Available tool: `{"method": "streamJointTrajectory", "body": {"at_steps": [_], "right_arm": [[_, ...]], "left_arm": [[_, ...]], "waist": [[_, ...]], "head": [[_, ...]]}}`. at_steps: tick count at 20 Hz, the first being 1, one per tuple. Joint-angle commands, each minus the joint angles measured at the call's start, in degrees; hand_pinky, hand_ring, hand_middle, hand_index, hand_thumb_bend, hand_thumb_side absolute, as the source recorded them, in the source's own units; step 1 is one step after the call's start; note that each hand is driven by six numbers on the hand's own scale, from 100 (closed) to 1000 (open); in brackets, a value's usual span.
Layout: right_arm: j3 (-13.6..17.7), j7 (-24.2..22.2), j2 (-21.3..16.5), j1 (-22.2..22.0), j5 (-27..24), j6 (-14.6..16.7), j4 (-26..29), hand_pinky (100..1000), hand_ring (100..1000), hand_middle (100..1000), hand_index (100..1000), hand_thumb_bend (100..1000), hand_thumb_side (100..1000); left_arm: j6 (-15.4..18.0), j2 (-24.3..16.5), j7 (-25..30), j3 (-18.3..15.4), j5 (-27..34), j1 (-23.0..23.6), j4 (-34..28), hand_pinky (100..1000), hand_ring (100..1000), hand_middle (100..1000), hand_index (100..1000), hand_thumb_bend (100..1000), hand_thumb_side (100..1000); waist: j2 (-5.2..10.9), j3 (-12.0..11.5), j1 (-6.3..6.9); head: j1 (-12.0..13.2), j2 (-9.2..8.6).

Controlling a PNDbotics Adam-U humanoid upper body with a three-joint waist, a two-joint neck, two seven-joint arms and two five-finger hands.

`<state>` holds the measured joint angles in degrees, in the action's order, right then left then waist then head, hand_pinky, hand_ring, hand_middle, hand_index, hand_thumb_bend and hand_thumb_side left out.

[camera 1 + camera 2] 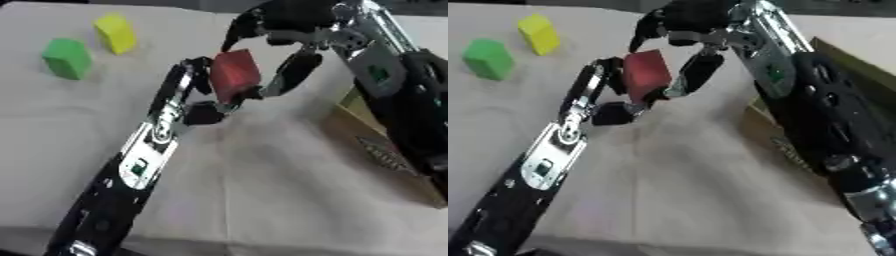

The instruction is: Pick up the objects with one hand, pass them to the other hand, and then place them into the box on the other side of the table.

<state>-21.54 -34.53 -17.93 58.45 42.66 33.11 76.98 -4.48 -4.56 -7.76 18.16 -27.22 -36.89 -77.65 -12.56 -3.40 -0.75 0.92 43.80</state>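
So the red block (234, 75) was up off the table, caught right between both hands in the middle of the scene. The left hand (188, 97) came up from the lower left on its long black-and-silver arm, fingers and thumb curled onto the block's left and lower sides. The right hand (280, 35) reached in from the upper right and had its fingers curled over the top and down the right side of the same block, so both were gripping it at once. Couldn't really tell which one was carrying the weight.

Over on the far left of the white tablecloth (262, 190), a green block (66, 58) and a yellow block (115, 33) sat just beside each other, well apart from the hands. The cardboard box (842, 62) was on the right side of the table, mostly hidden behind the right arm, only an edge and a bit of wall showing.
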Motion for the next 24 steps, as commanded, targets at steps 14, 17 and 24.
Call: {"method": "streamJointTrajectory", "body": {"at_steps": [14,17,24], "right_arm": [[1.24,-5.43,-0.07,0.79,0.64,4.24,-1.09,890,839,741,888,420,410],[1.36,-5.51,-0.06,0.73,0.95,4.22,-1.43,888,837,732,882,421,409],[1.58,-5.17,0.02,0.55,2.03,4.15,-2.33,884,832,711,863,426,413]], "left_arm": [[0.50,1.01,0.60,0.58,-0.44,-1.30,-1.48,536,451,262,406,100,239],[0.56,1.04,0.63,0.60,-0.54,-1.35,-1.59,536,452,262,406,100,240],[0.66,1.19,0.79,0.74,-0.83,-1.31,-1.98,537,458,264,407,100,243]], "waist": [[0.61,-0.20,-0.66],[0.56,-0.21,-0.65],[0.41,-0.25,-0.66]], "head": [[-0.37,0.32],[-0.44,0.32],[-0.53,0.32]]}}
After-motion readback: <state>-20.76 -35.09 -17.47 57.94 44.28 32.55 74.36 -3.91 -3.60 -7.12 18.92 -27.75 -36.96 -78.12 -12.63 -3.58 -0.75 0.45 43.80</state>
